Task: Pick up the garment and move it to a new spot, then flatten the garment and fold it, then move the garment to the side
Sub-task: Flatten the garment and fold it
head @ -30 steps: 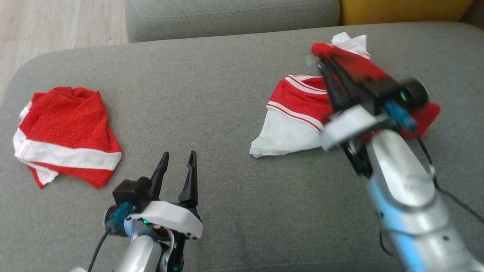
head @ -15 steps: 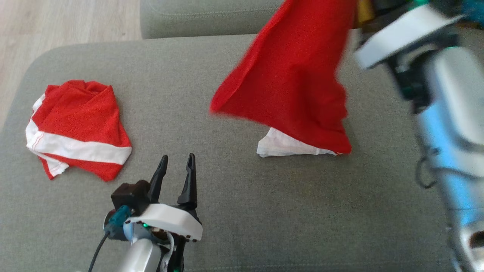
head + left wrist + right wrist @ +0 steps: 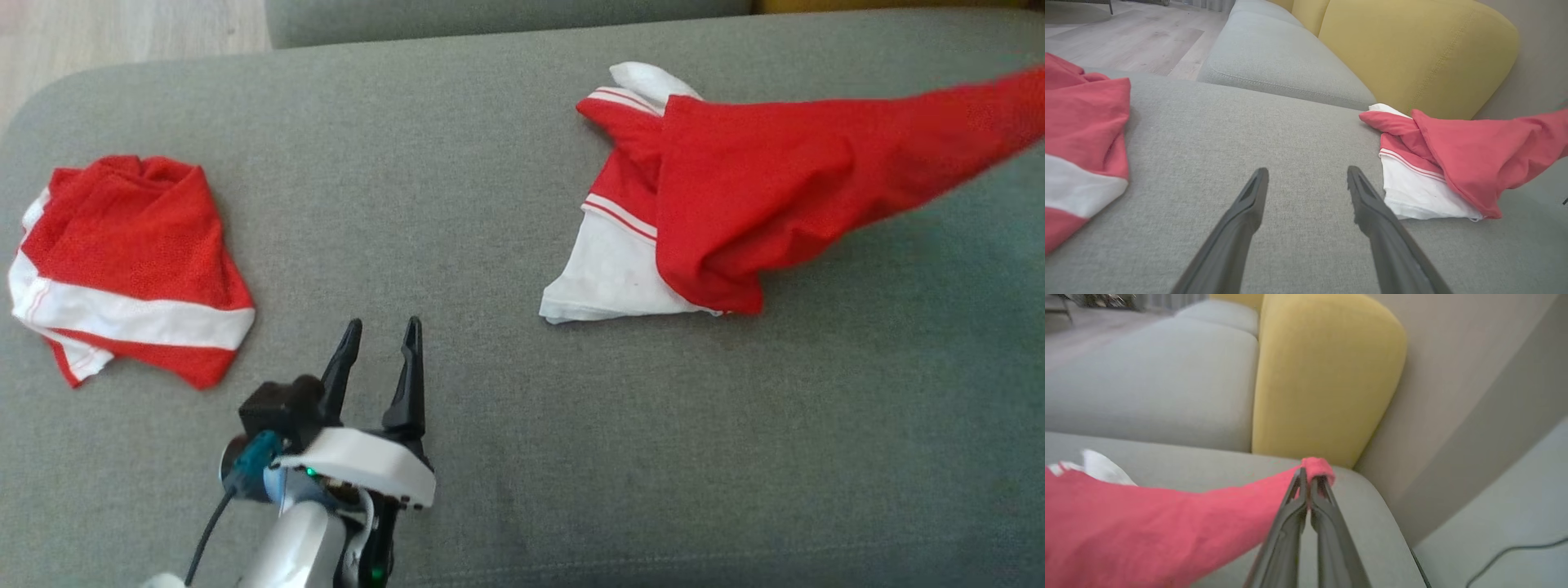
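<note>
Grey sofa seat [image 3: 506,188], yellow back cushion [image 3: 1327,375] behind. Red-and-white garment [image 3: 735,188] on seat's right half: white part lies flat, red part stretched off to the right. 2nd red-white garment [image 3: 122,261] crumpled at left. Right gripper [image 3: 1309,478] clamped on red edge. Left gripper [image 3: 384,327] spread wide, empty, near front.

Grey sofa [image 3: 490,204], yellow cushion [image 3: 1412,53]

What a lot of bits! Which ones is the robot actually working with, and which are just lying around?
In the job: stretched red garment, right gripper pinching it, grey sofa seat.
Lying about: crumpled garment at left, yellow cushion, open left gripper.
</note>
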You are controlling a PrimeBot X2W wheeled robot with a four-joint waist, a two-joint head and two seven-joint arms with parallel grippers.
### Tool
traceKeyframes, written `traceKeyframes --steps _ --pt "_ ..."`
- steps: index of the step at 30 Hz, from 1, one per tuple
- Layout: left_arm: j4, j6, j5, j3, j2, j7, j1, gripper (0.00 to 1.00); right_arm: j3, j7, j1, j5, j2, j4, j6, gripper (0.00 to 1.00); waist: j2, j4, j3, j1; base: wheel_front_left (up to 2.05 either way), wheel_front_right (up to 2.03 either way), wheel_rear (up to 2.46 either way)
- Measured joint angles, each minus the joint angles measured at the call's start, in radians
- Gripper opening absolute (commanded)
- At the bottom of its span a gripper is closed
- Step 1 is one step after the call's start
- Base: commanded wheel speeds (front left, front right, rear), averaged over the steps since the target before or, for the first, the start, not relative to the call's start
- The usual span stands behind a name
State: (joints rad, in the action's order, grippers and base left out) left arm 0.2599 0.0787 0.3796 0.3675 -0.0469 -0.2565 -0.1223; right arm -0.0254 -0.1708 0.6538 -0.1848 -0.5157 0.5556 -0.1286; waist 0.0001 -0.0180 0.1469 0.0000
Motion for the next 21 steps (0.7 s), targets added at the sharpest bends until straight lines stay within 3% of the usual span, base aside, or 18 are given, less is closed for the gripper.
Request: traceKeyframes --steps 2,3,4,5,9,13,21 --pt "0.000 0.000 0.000 0.001 0.000 0.000 -0.016 1.00 0.016 -0.027 -0.013 0.038 -0.008 0.053 0.000 0.00 0.0000 -0.002 0.011 0.0000 0.00 0.00 0.00" --pt "0.000 -0.001 0.000 0.002 0.000 0.000 -0.023 1.00 0.026 -0.033 -0.018 0.064 -0.011 0.083 0.000 0.22 0.0000 -0.002 0.017 0.0000 0.00 0.00 0.00" --pt "0.000 -0.001 0.000 0.002 0.000 0.000 -0.030 1.00 0.045 -0.036 -0.019 0.091 -0.012 0.114 0.000 0.75 0.0000 -0.002 0.024 0.0000 0.00 0.00 0.00" --pt "0.000 -0.001 0.000 0.002 0.000 0.000 -0.034 1.00 0.065 -0.051 -0.021 0.119 -0.011 0.140 0.000 1.00 0.0000 -0.001 0.030 0.0000 0.00 0.00 0.00" --pt "0.003 -0.003 -0.008 0.002 0.000 0.000 -0.042 1.00 0.163 -0.052 -0.021 0.248 0.004 0.196 0.000 1.00 0.0000 -0.004 0.045 0.0000 0.00 0.00 0.00" --pt "0.007 -0.007 -0.009 0.001 0.000 0.000 -0.047 1.00 0.216 -0.016 -0.006 0.323 0.076 0.213 0.000 1.00 -0.0001 -0.013 0.042 0.0000 0.00 0.00 0.00" --pt "0.011 -0.008 -0.008 -0.006 0.000 0.000 -0.046 1.00 0.213 0.132 -0.014 0.325 0.238 0.119 0.000 1.00 0.0000 -0.033 -0.001 0.0000 0.00 0.00 0.00"
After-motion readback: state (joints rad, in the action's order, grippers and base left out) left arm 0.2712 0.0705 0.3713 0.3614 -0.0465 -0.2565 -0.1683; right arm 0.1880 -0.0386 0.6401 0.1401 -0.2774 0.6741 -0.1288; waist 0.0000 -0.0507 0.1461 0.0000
